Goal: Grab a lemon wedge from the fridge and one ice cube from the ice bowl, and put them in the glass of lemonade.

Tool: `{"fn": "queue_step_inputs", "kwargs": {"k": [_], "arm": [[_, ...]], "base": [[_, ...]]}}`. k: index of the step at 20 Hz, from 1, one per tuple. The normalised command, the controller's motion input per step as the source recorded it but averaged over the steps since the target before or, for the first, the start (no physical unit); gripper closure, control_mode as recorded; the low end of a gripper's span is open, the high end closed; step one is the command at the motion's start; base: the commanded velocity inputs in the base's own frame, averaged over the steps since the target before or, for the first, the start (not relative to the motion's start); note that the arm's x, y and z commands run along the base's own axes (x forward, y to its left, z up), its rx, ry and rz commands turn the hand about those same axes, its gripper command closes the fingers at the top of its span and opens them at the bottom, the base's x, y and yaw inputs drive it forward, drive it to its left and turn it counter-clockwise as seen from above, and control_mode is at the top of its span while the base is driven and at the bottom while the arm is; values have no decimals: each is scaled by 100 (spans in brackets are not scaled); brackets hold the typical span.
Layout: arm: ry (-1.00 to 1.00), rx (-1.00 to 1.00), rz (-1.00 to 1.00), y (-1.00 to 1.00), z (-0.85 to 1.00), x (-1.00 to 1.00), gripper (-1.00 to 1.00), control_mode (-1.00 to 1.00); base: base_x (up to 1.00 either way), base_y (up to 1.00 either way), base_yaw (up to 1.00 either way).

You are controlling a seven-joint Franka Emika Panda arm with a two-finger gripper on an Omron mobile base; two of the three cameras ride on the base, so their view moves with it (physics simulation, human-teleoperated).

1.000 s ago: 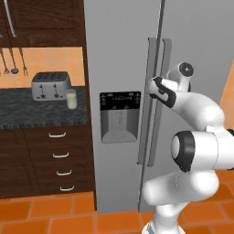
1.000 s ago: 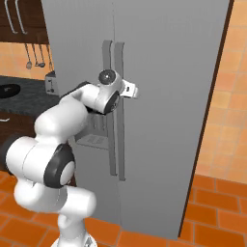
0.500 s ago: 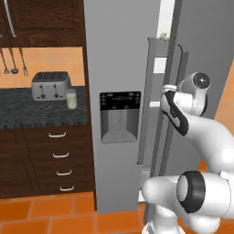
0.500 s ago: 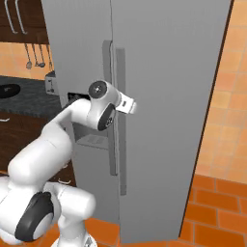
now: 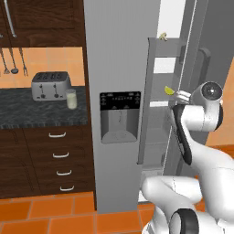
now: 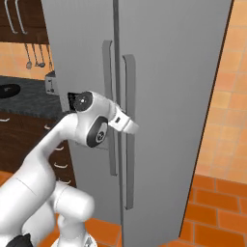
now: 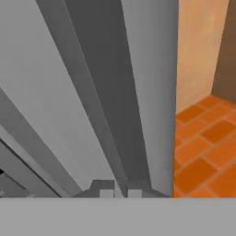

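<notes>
The grey fridge point(image 5: 119, 55) stands with its right door swung partly open, and the shelves inside show. A tiny yellow-green lemon wedge point(image 5: 170, 91) lies on a middle shelf. My gripper point(image 5: 183, 96) is just right of the wedge in the left base view, at the door's outer face. From the right it sits against the right door's bar handle point(image 6: 128, 77), gripper point(image 6: 132, 128) shut. In the hand view its fingertips point(image 7: 102, 189) stand close together with nothing seen between them. The glass of lemonade point(image 5: 71, 98) stands on the dark counter. The black ice bowl point(image 6: 7, 90) lies further left.
A silver toaster point(image 5: 51, 85) stands behind the glass. Drawers point(image 5: 59, 155) run under the counter. A small tan item point(image 5: 162, 35) sits on the top shelf. Utensils point(image 5: 13, 64) hang on the wall. Orange tiled floor point(image 6: 212, 217) lies right of the fridge.
The right fridge door has swung further open, uncovering the shelves and the lemon wedge. My hand has moved right with the door, and its jaws have closed.
</notes>
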Motion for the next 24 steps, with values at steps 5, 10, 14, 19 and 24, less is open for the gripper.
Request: {"fn": "queue_step_inputs", "kwargs": {"k": [5,10,14,19,24], "arm": [[3,0,-22,-3,0,-46,-100,-100],[0,0,1,-2,16,-41,-100,-100],[4,0,8,24,79,-42,-100,-100],[-4,-2,0,78,100,-59,-100,-100],[5,-14,0,87,85,-3,-100,-100]], "base": [[0,0,0],[0,0,0],[0,0,0],[0,0,0],[0,0,0]]}}
